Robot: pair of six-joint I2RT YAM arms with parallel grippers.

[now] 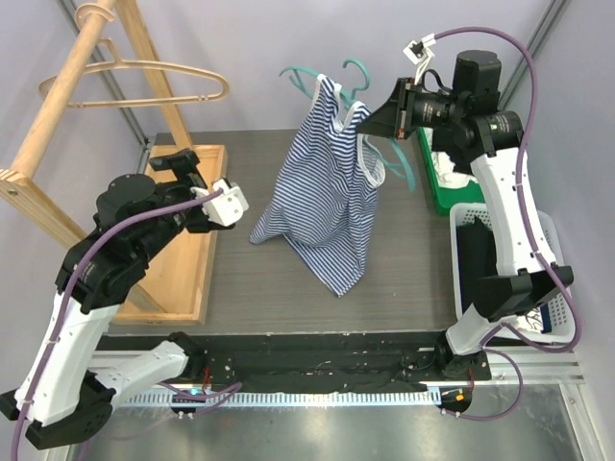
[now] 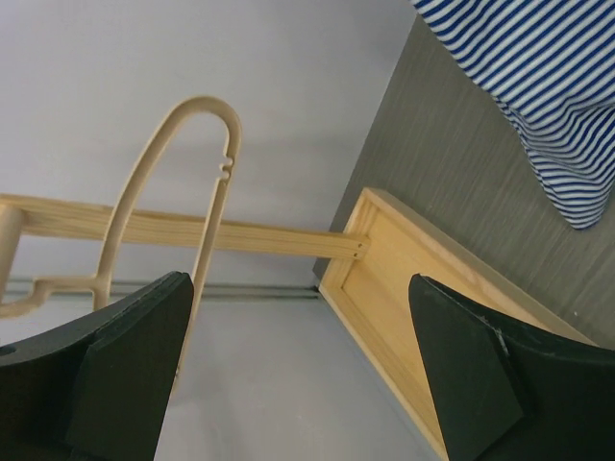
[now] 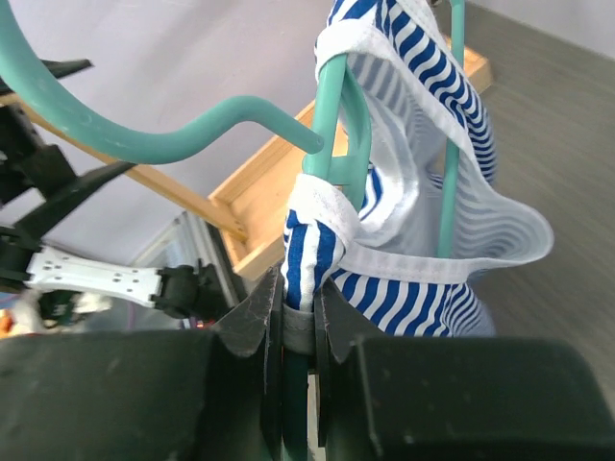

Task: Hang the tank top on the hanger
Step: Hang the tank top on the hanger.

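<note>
The striped tank top [image 1: 322,197] hangs in the air from the teal hanger [image 1: 303,77], its hem just above the table. My right gripper [image 1: 370,127] holds the hanger from the right. In the right wrist view its jaws [image 3: 298,298] are shut on the hanger's bar [image 3: 332,106] and on a strap of the tank top [image 3: 423,67] wrapped around it. My left gripper [image 1: 231,204] is open and empty, left of the tank top and apart from it. In the left wrist view its fingers [image 2: 125,375] stand wide apart, with the tank top's hem [image 2: 548,86] at the upper right.
A wooden rack [image 1: 58,134] with a tan hanger [image 1: 144,82] stands at the left on a wooden base [image 1: 187,279]. A white basket [image 1: 553,279] holding a black garment [image 1: 478,254] and a green box [image 1: 437,182] sit at the right.
</note>
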